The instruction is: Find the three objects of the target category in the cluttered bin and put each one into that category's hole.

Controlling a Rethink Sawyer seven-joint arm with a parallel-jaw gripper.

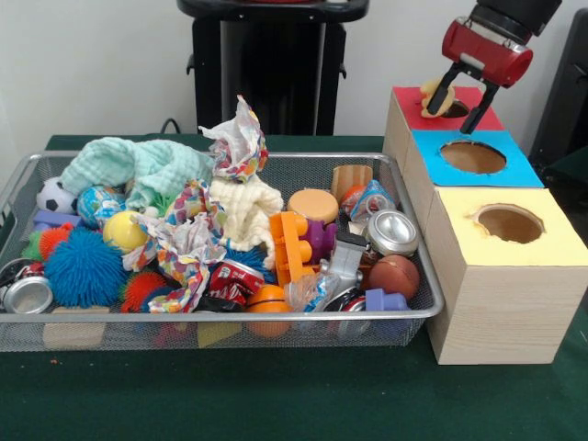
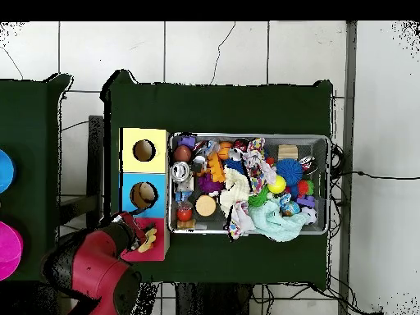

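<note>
The gripper (image 1: 465,101) hangs over the red box (image 1: 415,108), fingers spread, a yellow-tan object (image 1: 430,90) beside one finger at the hole's rim; what it is cannot be made out. Next to the yellow and blue boxes sits the bin (image 1: 418,276), its contents heaped and half-buried. No writing is readable.

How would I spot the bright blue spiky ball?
Find the wire mesh bin full of toys on the green table. In the front view, look at its left end: the blue ball lies beside a crushed silver can, covered in soft bristles, unlike the smooth yellow ball behind it.
</note>
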